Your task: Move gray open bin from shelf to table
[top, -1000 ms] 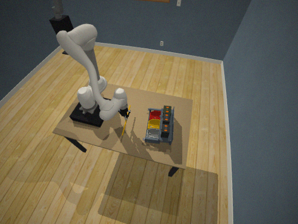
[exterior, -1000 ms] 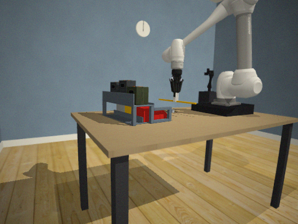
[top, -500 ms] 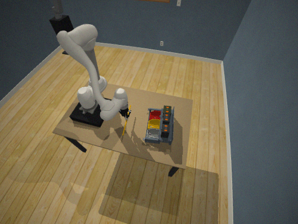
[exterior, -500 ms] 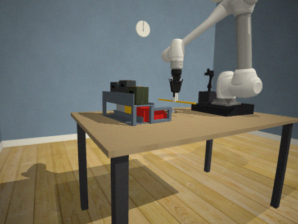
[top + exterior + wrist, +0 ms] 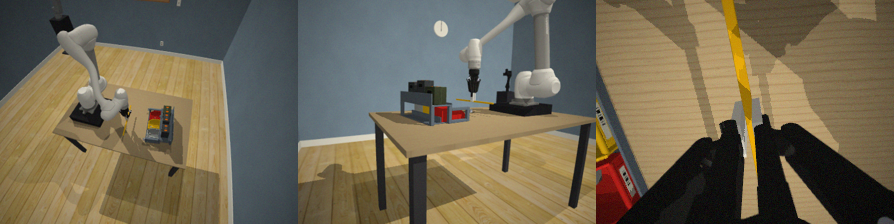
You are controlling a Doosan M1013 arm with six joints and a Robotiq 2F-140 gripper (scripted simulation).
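From where I stand, the white jointed arm (image 5: 511,17) reaches out from its black base plate (image 5: 521,108) and points its black two-finger gripper (image 5: 473,97) straight down over the tan wooden table top (image 5: 478,129), a little way short of the shelf. The gripper is closed on a long thin yellow rod (image 5: 738,65), with the gripper's own pale gray fingertips on either side of it; the rod lies nearly level in the side view, sticking out on both sides of the fingers and hanging above the table rather than resting on it. In the view from above, the same rod (image 5: 125,124) runs away from the wrist toward the near edge of the table. The blue-gray metal shelf frame (image 5: 147,132) stands on the table well apart from the gripper. In its front row sit three open bins side by side: the red open bin (image 5: 154,114), the yellow open bin (image 5: 153,124) in the middle, and the gray open bin (image 5: 152,135) at the end nearest the table's front edge. That gray bin is on the shelf, untouched by the gripper. Behind the row stand dark boxes with orange marks (image 5: 166,121). The close view from the wrist shows the yellow and red bins at its left edge, just beside the frame's blue-gray rail (image 5: 618,135).
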